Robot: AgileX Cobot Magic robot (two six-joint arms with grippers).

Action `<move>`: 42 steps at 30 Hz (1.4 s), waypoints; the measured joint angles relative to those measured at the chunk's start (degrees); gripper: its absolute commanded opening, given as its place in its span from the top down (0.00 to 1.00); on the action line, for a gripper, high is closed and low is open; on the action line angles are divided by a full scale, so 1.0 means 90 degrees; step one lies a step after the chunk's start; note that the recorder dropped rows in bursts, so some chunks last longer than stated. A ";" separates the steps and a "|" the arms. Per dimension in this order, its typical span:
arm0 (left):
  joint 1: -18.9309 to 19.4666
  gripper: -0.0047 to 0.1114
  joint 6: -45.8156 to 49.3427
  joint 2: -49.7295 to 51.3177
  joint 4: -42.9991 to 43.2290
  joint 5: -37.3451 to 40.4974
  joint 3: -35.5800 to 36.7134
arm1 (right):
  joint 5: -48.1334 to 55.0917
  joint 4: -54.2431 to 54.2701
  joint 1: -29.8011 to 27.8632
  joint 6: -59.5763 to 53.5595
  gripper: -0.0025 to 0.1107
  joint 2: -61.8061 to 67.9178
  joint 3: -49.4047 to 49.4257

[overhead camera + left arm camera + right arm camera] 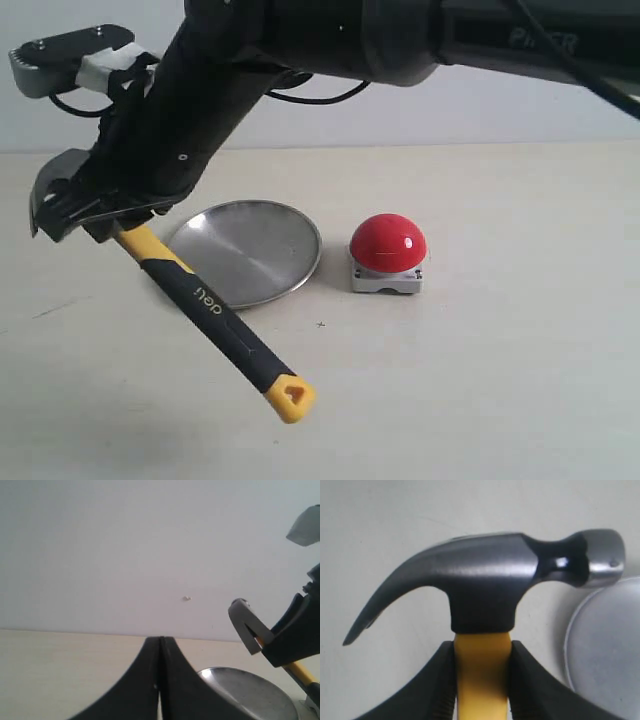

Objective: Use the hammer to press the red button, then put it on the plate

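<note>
My right gripper (pixel 482 647) is shut on the yellow neck of the hammer (pixel 490 575), just under its dark steel head. In the exterior view that arm reaches across to the left, and the right gripper (pixel 115 215) holds the hammer (pixel 200 300) slanted, head up at the far left, yellow holed end low toward the front. The silver plate (pixel 250 250) lies just right of the hammer's handle. Beside the plate, to its right, sits the red button (pixel 388 243) on its grey base. My left gripper (pixel 160 639) is shut on nothing, with the hammer head (pixel 245 622) and the plate (pixel 250 690) off to one side.
The pale tabletop (pixel 500 400) spreads around the plate and button. A plain wall (pixel 450 110) stands behind it. The dark right arm (pixel 300 40) spans the top of the exterior view. A grey bracket with cables (pixel 60 60) sticks out at the upper left.
</note>
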 measured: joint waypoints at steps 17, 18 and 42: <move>0.0000 0.96 0.0000 0.0000 0.0000 0.0000 0.0000 | -0.4739 0.0788 0.0000 0.0362 0.98 -0.2590 0.4411; 0.0000 0.96 0.0000 0.0000 0.0000 0.0000 0.0000 | -0.5203 0.0896 0.0000 0.0469 0.98 -0.2907 0.4882; 0.0000 0.96 0.0000 0.0000 0.0000 0.0000 0.0000 | -1.2357 -0.2414 0.0000 0.6082 0.98 -0.3792 0.8476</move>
